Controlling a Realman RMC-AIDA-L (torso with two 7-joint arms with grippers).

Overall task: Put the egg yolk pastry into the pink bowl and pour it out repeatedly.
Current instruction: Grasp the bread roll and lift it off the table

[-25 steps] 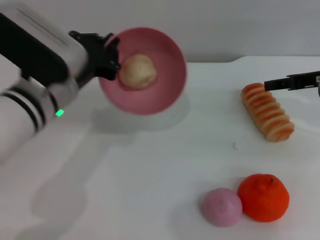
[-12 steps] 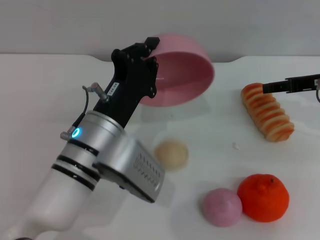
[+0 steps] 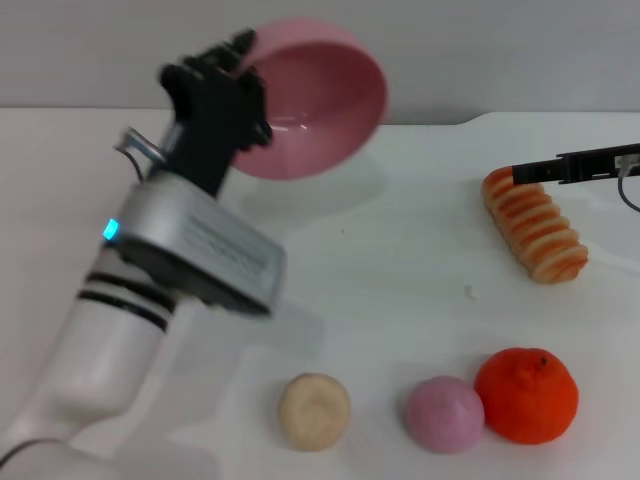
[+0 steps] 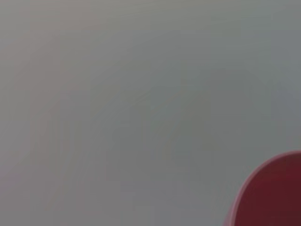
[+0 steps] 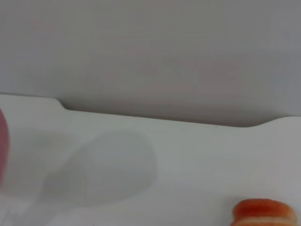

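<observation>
My left gripper (image 3: 228,80) is shut on the rim of the pink bowl (image 3: 320,100) and holds it tilted and empty above the table's far side. A piece of the bowl (image 4: 273,193) shows in the left wrist view. The egg yolk pastry (image 3: 314,410) lies on the white table near the front edge, left of the pink ball (image 3: 445,413). My right gripper (image 3: 530,172) is at the right edge, above the far end of the ridged bread roll (image 3: 535,235); I cannot tell how its fingers stand.
An orange (image 3: 526,394) sits right of the pink ball at the front right. The bread roll also shows in the right wrist view (image 5: 263,214). The white table (image 3: 400,290) ends at a grey wall behind.
The bowl was tipped and the pastry fell out, then rolled toward the front of the table. My left arm has swung left with the bowl. The right arm barely moved.
</observation>
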